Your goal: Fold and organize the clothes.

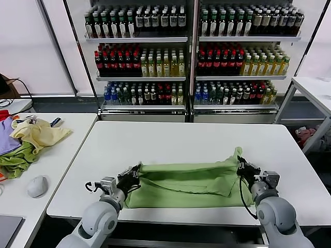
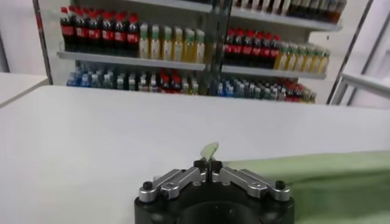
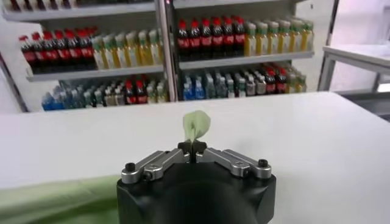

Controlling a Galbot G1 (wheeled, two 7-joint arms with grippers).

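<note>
- The light green T-shirt (image 1: 189, 183) lies on the white table (image 1: 186, 142), towards the near edge, in front of us.
- Its long axis runs left to right, roughly parallel to the table's near edge; the cloth is bunched into a low, wide band.
- A fold crosses the upper layer, and the right end rises into a small peak by the right gripper.
- We see only plain green; no print shows on the upturned side.
- Left gripper (image 1: 135, 173) is at the shirt's left end, fingers pinched together on a bit of green cloth; in the left wrist view (image 2: 209, 163) a sliver of fabric sticks up between the tips.
- Right gripper (image 1: 241, 166) is at the shirt's right end, likewise clamped on the cloth; in the right wrist view (image 3: 192, 147) a small green tuft stands above the closed tips.
- Both pinched corners sit a little above the tabletop; the cloth between them sags onto it.
- A second table (image 1: 62, 150) stands to the left, bearing a pale yellow garment (image 1: 39, 133), darker green cloth (image 1: 15, 161), purple cloth (image 1: 6, 135) and a grey mouse (image 1: 37, 186).
- Behind the table, shelves (image 1: 192, 77) hold rows of bottled drinks (image 1: 139, 59).
</note>
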